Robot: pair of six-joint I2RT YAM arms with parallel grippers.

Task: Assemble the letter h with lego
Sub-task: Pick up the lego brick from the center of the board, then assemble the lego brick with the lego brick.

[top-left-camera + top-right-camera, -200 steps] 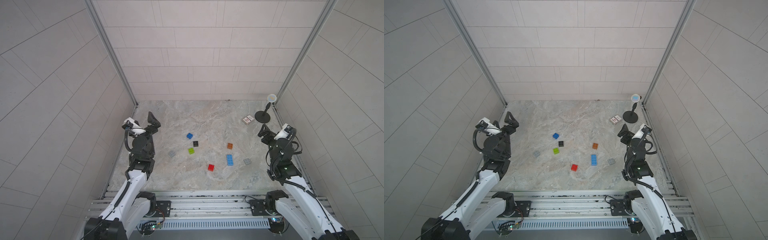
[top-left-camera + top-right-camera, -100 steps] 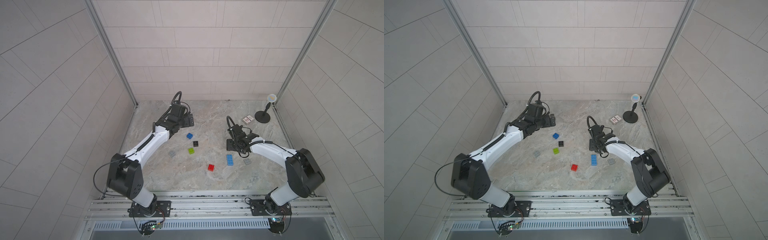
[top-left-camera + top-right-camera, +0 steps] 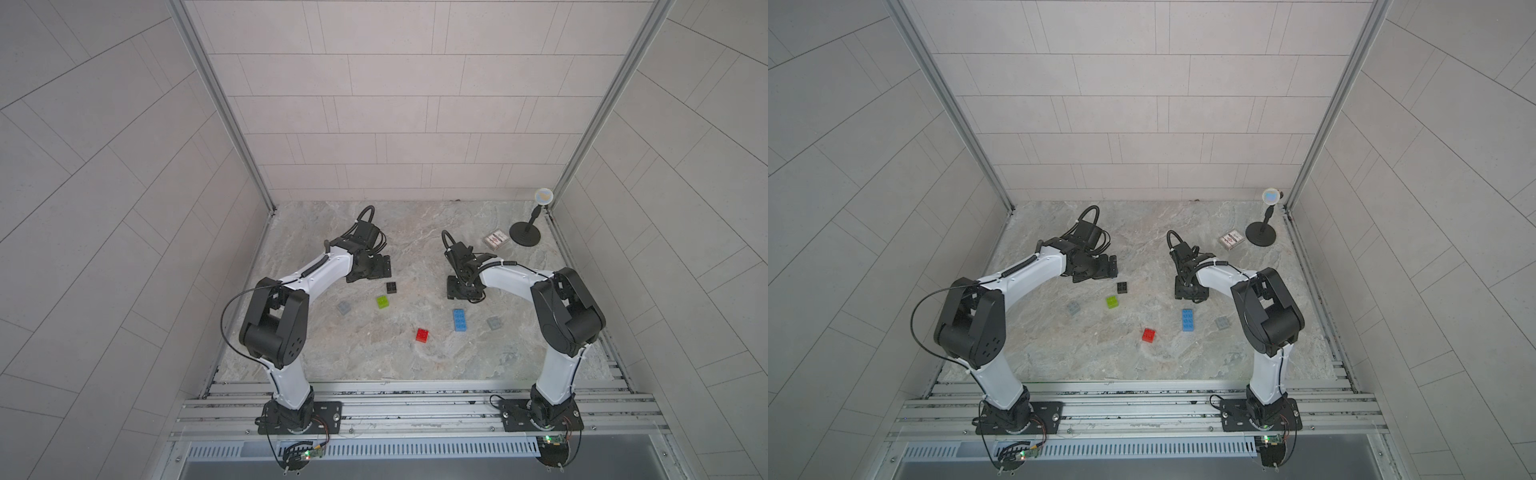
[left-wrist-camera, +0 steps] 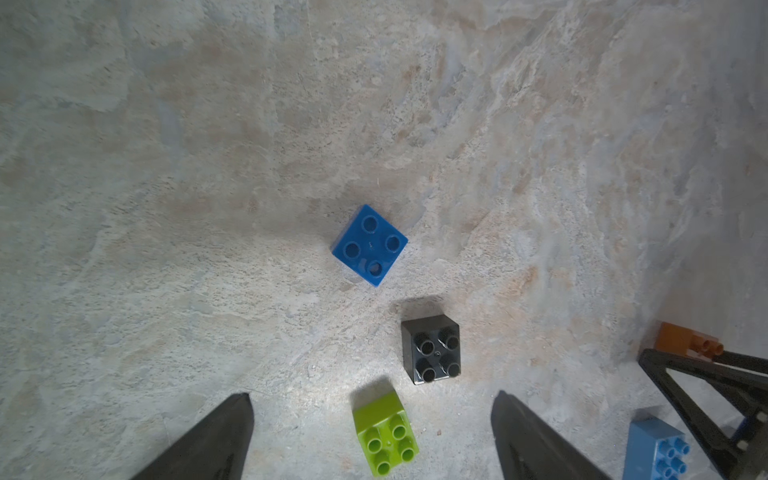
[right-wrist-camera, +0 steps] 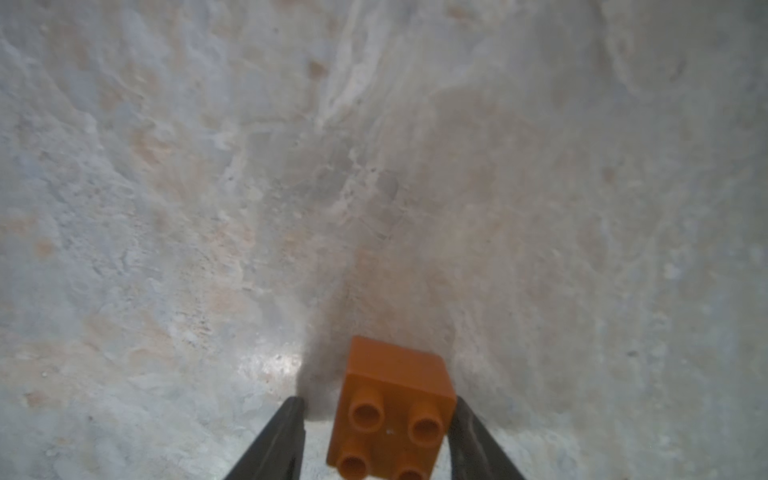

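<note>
Orange brick (image 5: 392, 411) between right hand (image 5: 377, 401) jaws, ungripped.

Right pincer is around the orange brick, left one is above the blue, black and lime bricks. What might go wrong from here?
1. The right pincer straddles the orange brick off-centre: one finger touches it, the other stands clear, so closing may twist or shove it.
2. The left pincer hangs wide open close to the lime brick and black brick; going for the blue brick, it may knock them.

black brick (image 3: 391, 287) near lime brick (image 3: 382, 302) | red brick (image 3: 422, 335) well apart
</note>
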